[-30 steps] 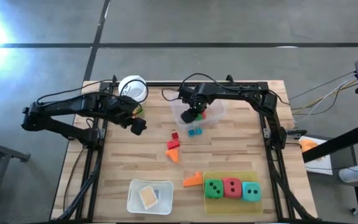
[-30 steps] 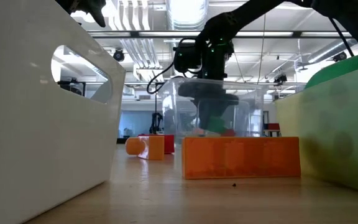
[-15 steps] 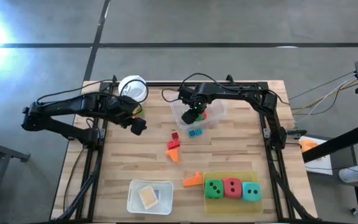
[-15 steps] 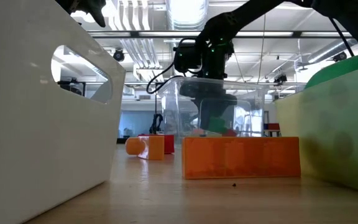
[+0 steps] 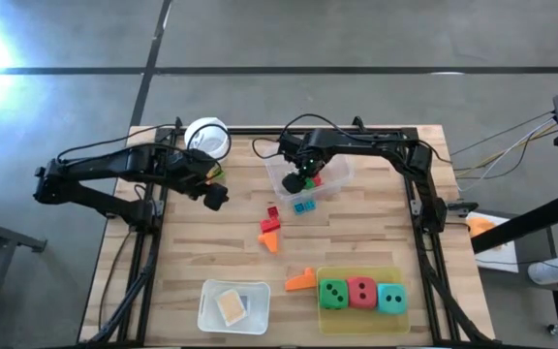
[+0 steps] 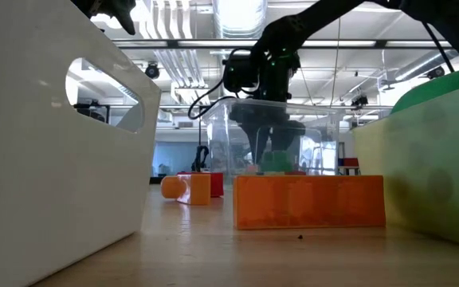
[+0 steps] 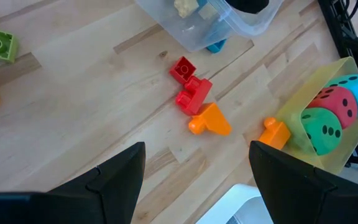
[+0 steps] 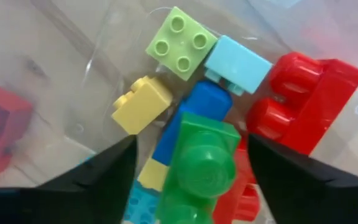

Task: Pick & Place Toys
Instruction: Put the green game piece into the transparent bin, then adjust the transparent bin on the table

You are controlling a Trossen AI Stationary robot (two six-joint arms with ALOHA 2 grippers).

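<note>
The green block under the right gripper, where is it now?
The green block lies inside the clear tub at the table's far middle in the high view, on a blue block and beside a red block, between the open right gripper's fingers.

Overhead view straight down on table (image 5: 356,242), low view level across it, wrist views close, all sharing clear tub (image 5: 329,180)

Wooden table (image 5: 211,247): carries clear tub (image 5: 332,179), cup (image 5: 207,138), white tray (image 5: 232,306), yellow tray (image 5: 361,318), loose blocks (image 5: 271,231) mid-table.
</note>
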